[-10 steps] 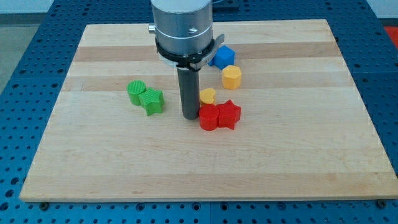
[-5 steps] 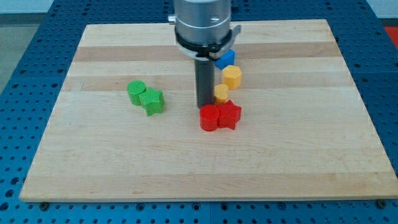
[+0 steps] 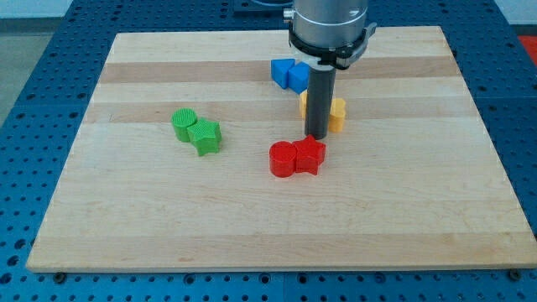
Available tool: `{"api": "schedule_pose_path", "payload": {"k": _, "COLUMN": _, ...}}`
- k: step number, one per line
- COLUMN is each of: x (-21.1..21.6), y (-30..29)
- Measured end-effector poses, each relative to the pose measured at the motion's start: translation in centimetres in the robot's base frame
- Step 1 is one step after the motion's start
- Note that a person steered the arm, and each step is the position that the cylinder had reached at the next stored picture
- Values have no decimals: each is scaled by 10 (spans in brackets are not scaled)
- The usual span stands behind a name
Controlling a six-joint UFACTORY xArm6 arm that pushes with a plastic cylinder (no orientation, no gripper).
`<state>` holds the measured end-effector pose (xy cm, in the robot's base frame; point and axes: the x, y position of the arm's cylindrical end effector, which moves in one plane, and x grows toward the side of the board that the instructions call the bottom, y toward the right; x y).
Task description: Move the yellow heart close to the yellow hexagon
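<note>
Two yellow blocks, likely heart and hexagon, sit just behind my tip, half hidden; no fingers fitted.

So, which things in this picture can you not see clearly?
- Yellow blocks, camera view: my dark rod covers their middle, so heart, hexagon and any gap between them cannot be told apart.
- My tip: whether it touches them is unclear.
- Blue blocks: arm housing hides their right part.
- Arm: cut off by the view's top.
</note>
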<state>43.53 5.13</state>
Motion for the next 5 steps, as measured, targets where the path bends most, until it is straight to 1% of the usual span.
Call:
{"api": "schedule_pose_path", "payload": {"k": 3, "x": 3, "y": 61}}
{"api": "schedule_pose_path", "payload": {"k": 5, "x": 2, "y": 76}}
